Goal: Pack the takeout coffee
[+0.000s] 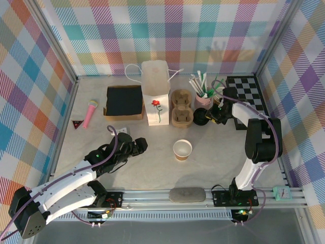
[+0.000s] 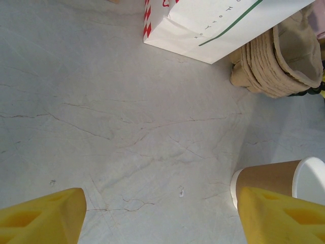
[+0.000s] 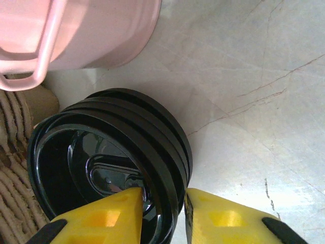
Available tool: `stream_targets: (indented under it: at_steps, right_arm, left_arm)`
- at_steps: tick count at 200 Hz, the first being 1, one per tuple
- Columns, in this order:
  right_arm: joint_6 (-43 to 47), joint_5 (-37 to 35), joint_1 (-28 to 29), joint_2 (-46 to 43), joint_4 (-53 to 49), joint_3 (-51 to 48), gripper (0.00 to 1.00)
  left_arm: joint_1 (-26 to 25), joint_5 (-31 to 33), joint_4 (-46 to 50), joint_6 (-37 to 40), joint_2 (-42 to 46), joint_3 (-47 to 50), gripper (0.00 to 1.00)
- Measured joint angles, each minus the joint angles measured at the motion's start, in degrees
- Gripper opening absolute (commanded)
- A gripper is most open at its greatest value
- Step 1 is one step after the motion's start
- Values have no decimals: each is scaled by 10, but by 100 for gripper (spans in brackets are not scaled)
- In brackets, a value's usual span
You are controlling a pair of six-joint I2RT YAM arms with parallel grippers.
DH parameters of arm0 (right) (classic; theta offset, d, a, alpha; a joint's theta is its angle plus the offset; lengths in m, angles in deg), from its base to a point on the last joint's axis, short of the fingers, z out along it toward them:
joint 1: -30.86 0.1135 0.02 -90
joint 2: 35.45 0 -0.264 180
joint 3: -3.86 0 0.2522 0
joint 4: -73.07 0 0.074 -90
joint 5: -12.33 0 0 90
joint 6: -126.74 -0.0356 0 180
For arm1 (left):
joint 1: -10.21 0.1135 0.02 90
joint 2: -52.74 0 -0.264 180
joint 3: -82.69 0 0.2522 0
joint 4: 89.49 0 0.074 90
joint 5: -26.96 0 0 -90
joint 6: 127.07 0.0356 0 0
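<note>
The right pincer (image 1: 208, 118) is spotted in the top view parked at the stack of black lids (image 1: 200, 119), just beside the pulp carriers (image 1: 182, 108) and in front of the pink cup (image 1: 203, 97) holding straws. The kraft cup (image 1: 182, 150) is stood upright and lidless mid-table, well apart from that stack, with the left pincer (image 1: 140, 146) near it. The white paper bag (image 1: 155, 94) is stood behind, next to the carriers.

Left wrist view: the left pincer (image 2: 160, 201) is spread wide with nothing in it. The kraft cup (image 2: 274, 177) is found just by the finger at the right of the view, not between the two. Plenty of bare table (image 2: 117, 117) is left up to the white paper bag (image 2: 203, 25) and the pulp carriers (image 2: 274, 61).

Right wrist view: the right pincer (image 3: 162, 198) is set astride the rim of the top lid (image 3: 66, 162), one finger inside the dish, one outside the stack of black lids (image 3: 152, 127), gap narrow. Whether it's properly pinched can't be told tbh. The pink cup (image 3: 91, 35) is crowded in close, and the pulp carriers (image 3: 15, 152) are pressed up near the stack.

So the lid-fetching step is judged to be in hand. Next, one lid alone would need to be separated and lifted straight up, then carried over to the cup. Open room is toward the table middle.
</note>
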Motion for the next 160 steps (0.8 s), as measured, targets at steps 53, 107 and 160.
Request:
stream_targets:
  at_steps: [53, 107, 160]
  right_arm:
    - [-4, 0, 0, 2, 2, 5, 23]
    - [-4, 0, 1, 6, 3, 5, 29]
    - [-4, 0, 5, 17, 4, 5, 24]
  left_arm:
    - [0, 2, 1, 0, 6, 0, 78]
    - [0, 2, 2, 0, 9, 0, 78]
    - [0, 2, 6, 0, 17, 0, 78]
